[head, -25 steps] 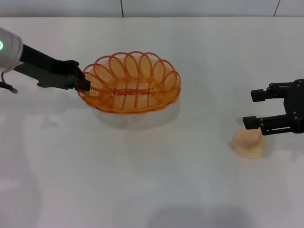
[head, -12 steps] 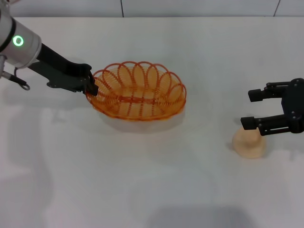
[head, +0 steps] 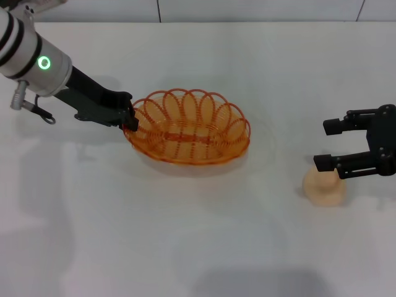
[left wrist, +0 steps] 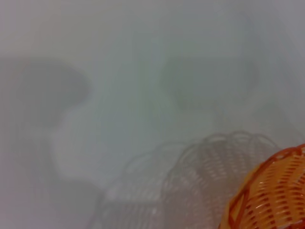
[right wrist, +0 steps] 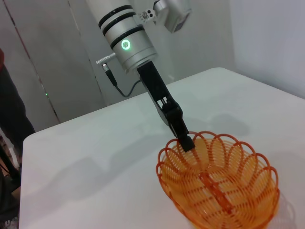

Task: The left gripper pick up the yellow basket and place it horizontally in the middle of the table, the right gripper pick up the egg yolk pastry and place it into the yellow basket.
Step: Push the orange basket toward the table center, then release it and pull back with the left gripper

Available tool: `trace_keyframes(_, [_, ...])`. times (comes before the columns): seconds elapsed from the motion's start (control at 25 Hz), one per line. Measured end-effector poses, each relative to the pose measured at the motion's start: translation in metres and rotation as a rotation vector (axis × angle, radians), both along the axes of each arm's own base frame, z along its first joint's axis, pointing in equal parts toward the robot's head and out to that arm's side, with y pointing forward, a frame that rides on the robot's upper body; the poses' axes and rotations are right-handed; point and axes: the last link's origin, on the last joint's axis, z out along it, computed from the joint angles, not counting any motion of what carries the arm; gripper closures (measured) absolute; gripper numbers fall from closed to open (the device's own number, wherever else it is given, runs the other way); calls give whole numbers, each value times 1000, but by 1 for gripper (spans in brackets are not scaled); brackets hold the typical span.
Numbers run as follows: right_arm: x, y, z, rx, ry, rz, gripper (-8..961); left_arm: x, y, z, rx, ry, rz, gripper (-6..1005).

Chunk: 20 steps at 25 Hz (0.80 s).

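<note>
Sitting nearest the robot, at the right of the white surface (head: 185,247), the small round cream-beige egg yolk pastry (head: 323,188) is found directly under the right gripper (head: 328,145), whose jaws are spread and hold nothing. It is judged soft and crumbly, so a light pinch across its rounded sides would be called for. Farther out, close to the middle of the surface, the oval orange-yellow wire basket (head: 190,133) is held by the left gripper (head: 130,119), its jaws pinched on the looped rim at the basket's left end. Whether the base is touching down cannot be told (a faint shadow lies close beneath it). The basket is judged light and fairly stiff, though the thin loops could flex or slip, so an end grip on the rim may let it tilt.
</note>
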Motion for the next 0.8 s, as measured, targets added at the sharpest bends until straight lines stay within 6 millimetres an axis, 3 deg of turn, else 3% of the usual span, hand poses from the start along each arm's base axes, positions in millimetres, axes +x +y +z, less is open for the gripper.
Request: trace_keyframes(0.8, [0, -1, -1, -12, 0, 2, 175, -4, -2, -16, 5, -13, -3, 925])
